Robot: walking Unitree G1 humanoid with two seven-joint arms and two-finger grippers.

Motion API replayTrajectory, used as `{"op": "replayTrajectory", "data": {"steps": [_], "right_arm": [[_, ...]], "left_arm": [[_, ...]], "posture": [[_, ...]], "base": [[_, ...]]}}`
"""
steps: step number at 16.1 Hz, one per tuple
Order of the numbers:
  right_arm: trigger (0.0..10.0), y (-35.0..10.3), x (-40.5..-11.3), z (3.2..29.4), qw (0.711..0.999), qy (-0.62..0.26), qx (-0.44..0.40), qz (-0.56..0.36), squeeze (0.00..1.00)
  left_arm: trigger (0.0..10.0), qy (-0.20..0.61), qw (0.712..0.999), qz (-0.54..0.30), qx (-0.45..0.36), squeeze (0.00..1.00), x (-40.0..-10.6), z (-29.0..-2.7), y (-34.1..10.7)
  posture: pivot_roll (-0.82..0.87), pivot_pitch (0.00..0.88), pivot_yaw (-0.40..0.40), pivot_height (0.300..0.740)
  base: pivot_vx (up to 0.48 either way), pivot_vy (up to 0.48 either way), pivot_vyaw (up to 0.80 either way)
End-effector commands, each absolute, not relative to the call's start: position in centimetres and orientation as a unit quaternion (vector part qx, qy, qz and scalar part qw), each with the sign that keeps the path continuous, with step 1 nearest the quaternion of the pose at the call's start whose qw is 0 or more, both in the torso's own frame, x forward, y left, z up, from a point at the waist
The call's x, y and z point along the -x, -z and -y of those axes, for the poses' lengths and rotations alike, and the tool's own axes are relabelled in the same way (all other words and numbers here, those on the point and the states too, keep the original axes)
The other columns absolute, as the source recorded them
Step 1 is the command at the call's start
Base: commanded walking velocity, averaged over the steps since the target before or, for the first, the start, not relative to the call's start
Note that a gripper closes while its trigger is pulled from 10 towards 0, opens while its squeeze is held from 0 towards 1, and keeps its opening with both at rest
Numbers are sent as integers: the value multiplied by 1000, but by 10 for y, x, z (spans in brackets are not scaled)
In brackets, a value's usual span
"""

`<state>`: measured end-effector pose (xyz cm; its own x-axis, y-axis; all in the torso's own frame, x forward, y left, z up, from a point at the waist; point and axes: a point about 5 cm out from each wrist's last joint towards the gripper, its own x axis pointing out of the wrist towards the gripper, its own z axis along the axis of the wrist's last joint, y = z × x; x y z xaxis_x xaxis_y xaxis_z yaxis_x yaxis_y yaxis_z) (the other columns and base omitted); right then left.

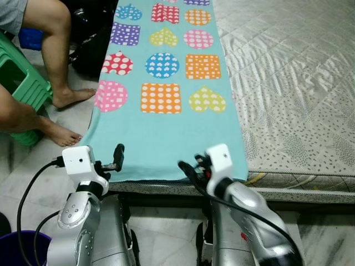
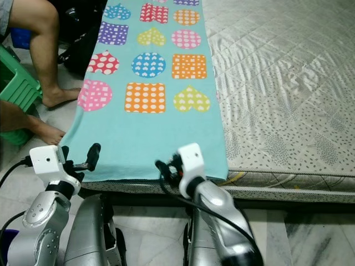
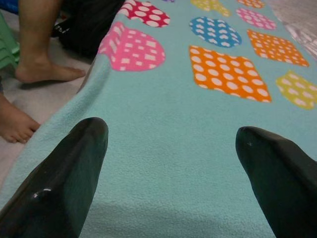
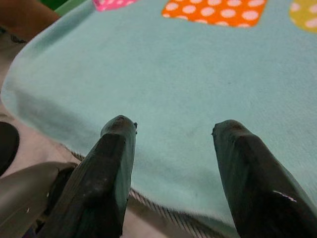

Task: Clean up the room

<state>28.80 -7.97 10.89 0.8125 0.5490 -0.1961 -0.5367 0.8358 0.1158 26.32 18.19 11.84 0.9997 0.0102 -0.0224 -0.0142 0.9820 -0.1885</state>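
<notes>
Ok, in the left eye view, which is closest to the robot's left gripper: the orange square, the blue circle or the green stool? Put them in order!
From the left gripper, which is at the blanket's near edge:
1. Orange square, just ahead on the blanket.
2. Blue circle, one row beyond the square.
3. Green stool, off to the left on the floor, roughly as far as the circle; too close to call.

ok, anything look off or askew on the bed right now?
The teal blanket lies off-centre: it covers only the mattress's left strip, and its left edge droops over the side towards a person's feet. No spills or damage.
</notes>
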Motion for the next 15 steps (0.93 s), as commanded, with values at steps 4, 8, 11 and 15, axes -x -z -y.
{"op": "replayTrajectory", "data": {"steps": [4,8,11,15], "right_arm": [[10000,-89,-302,61,951,-277,23,-137,0],[10000,-68,-306,70,944,-264,76,-184,0],[10000,-60,-313,90,946,-229,98,-206,0],[10000,-60,-316,110,951,-203,104,-208,0]], "left_arm": [[10000,-7,996,-18,91,0,-257,-182,-116],[10000,-10,996,-19,90,0,-255,-184,-117],[10000,-6,995,-21,93,0,-256,-180,-116],[10000,-6,995,-21,93,0,-257,-180,-116]], "posture": [[-20,258,-44,556],[-24,270,-46,556],[-31,273,-42,556],[-34,272,-42,556]], "base": [[0,0,0],[0,0,0],[0,0,0],[0,0,0]]}}
